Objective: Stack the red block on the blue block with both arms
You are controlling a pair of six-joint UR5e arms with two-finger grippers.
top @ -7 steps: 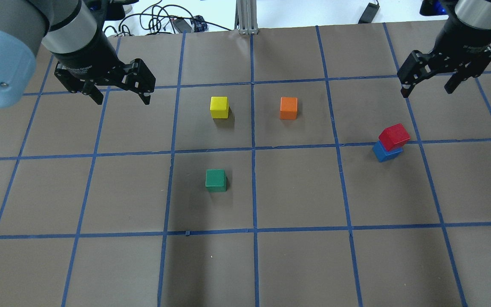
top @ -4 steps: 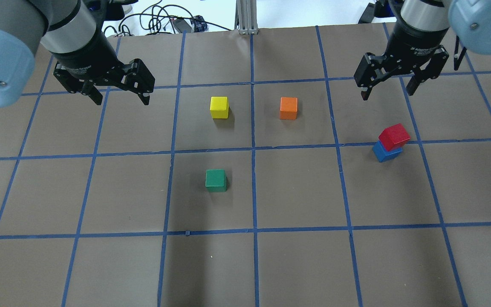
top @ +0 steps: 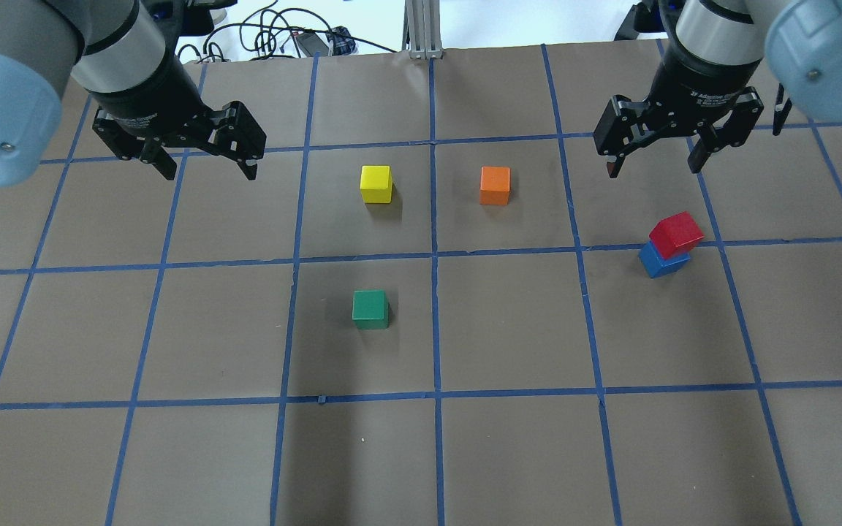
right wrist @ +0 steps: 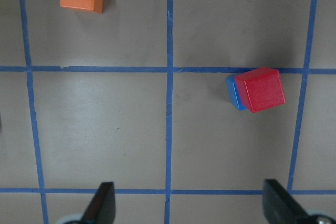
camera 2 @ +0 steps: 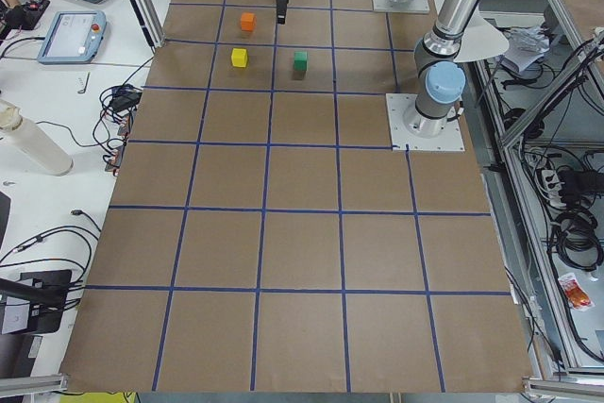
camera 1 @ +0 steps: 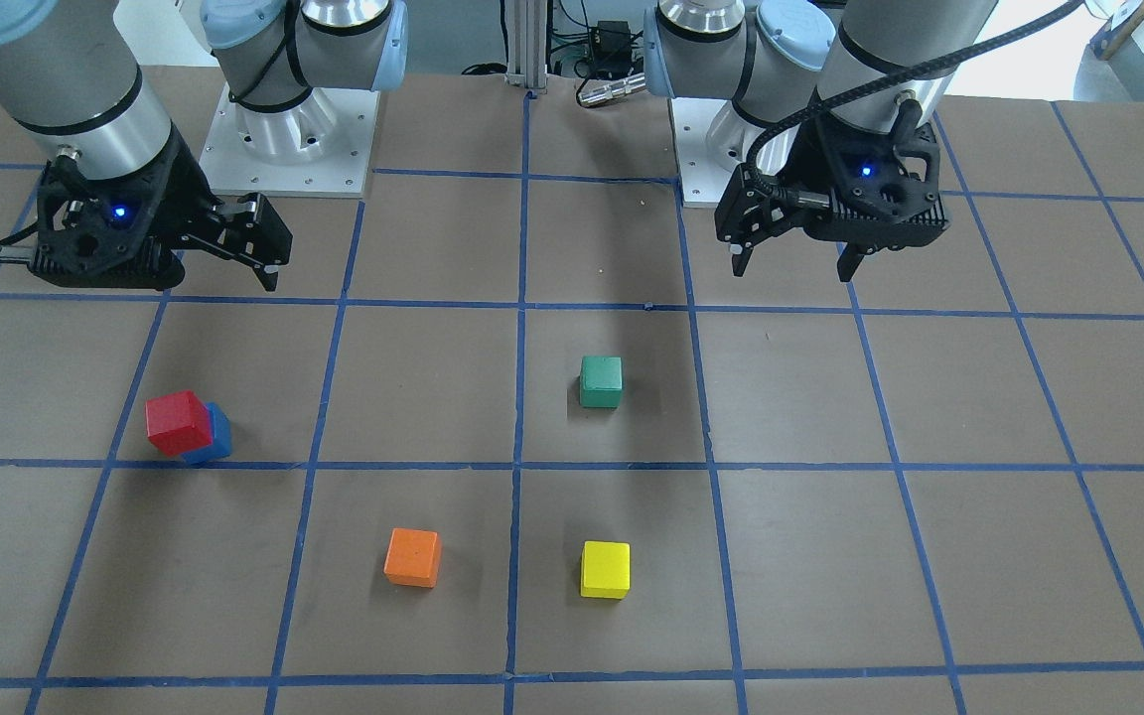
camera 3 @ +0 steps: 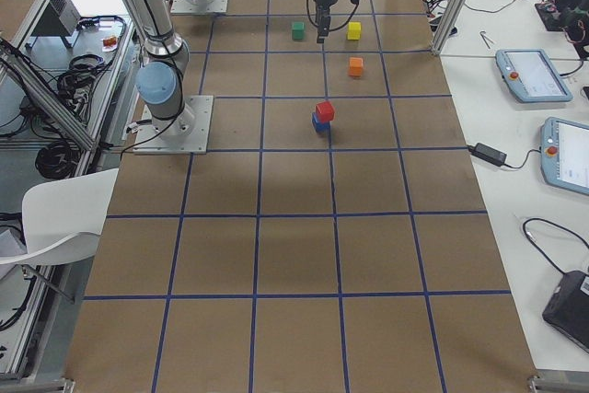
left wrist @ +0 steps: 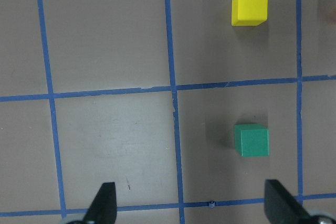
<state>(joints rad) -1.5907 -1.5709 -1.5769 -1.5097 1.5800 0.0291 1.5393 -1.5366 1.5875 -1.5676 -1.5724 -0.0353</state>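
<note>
Although the red block (top: pixel 677 232) is shown resting on the blue block (top: pixel 658 261) in the overhead view, the skew of the 2 is made plainer by the right wrist camera, where only a blue sliver is seen past the red top. The stack is found near the right gripper (top: pixel 651 168) and well apart from the left gripper (top: pixel 210 174). Both grippers are held wide open, with nothing grasped. Only the green cube (left wrist: pixel 251 140) and yellow cube (left wrist: pixel 250 7) are caught whole by the left wrist camera. White lettering on the right gripper cannot be read.
</note>
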